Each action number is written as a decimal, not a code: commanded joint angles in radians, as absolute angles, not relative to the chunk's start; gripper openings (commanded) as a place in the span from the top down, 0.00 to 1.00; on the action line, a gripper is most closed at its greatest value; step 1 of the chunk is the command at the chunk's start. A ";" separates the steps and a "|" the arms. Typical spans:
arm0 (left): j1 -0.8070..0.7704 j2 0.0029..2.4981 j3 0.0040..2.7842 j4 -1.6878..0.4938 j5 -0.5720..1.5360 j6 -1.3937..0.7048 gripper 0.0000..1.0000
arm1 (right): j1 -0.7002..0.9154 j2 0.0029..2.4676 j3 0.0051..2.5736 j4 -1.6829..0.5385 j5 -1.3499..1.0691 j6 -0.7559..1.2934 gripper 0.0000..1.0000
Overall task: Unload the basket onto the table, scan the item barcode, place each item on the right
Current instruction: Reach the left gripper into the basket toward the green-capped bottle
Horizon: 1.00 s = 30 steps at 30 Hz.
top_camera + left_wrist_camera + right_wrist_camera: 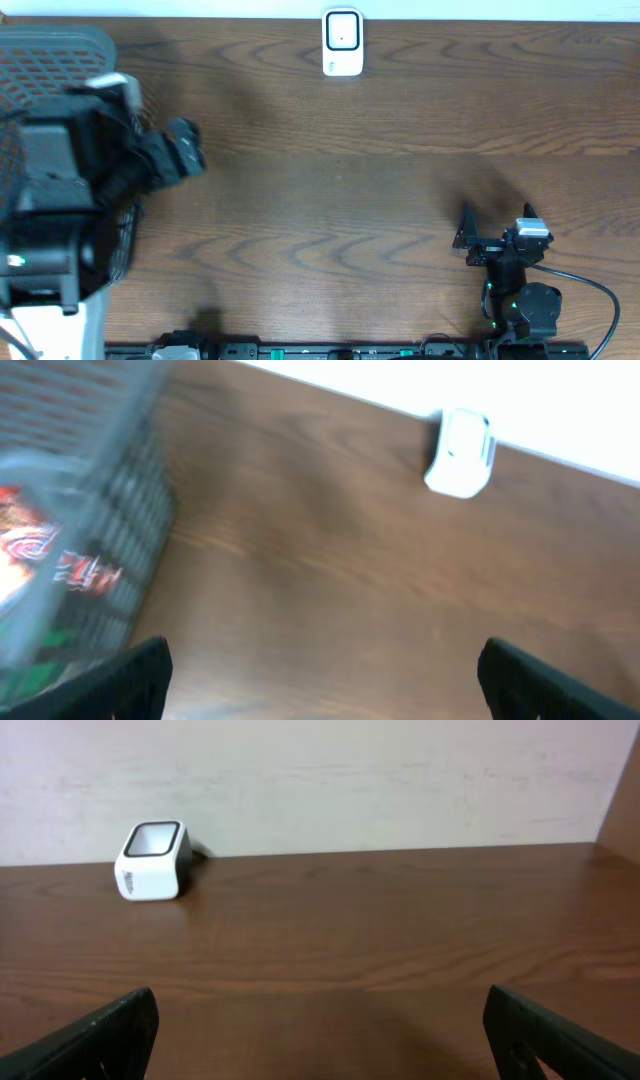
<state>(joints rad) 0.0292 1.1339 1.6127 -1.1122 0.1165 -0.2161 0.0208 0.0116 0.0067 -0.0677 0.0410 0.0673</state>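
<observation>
The white barcode scanner point(341, 43) stands at the table's far edge, also seen as the scanner point(460, 452) and the scanner point(152, 860). A colourful red-printed item point(35, 550) lies inside the grey mesh basket point(120, 490), blurred, to the left of my left gripper point(320, 695). That gripper is open and holds nothing; overhead, the left gripper point(188, 150) hangs raised beside the basket point(55, 55). My right gripper point(495, 222) sits low at the front right, open and empty. In its own view the right gripper point(320, 1040) faces the scanner across bare wood.
The basket fills the far left corner, and the bulky left arm point(60, 210) covers most of it from above. A pale wall point(350, 780) runs behind the table's far edge. The right arm's cable point(600, 300) loops at the front right.
</observation>
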 commanded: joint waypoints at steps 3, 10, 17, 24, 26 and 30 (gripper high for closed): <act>0.197 1.235 1.795 -1.217 -0.009 -0.381 0.02 | 0.026 0.005 0.006 -0.071 0.047 0.063 0.01; 0.474 1.313 1.826 -1.279 -0.009 -0.506 0.02 | 0.026 0.005 0.006 -0.071 0.047 0.063 0.01; 0.641 1.420 1.826 -1.312 -0.009 -0.550 0.02 | 0.026 0.005 0.006 -0.071 0.047 0.063 0.01; 0.656 1.534 1.821 -1.329 -0.012 -0.447 0.02 | 0.026 0.005 0.006 -0.071 0.047 0.063 0.01; 0.656 1.580 1.821 -1.335 -0.012 -0.456 0.02 | 0.026 0.005 0.006 -0.071 0.047 0.063 0.01; 0.656 1.676 1.821 -1.350 -0.012 -0.501 0.02 | 0.026 0.005 0.006 -0.071 0.047 0.063 0.01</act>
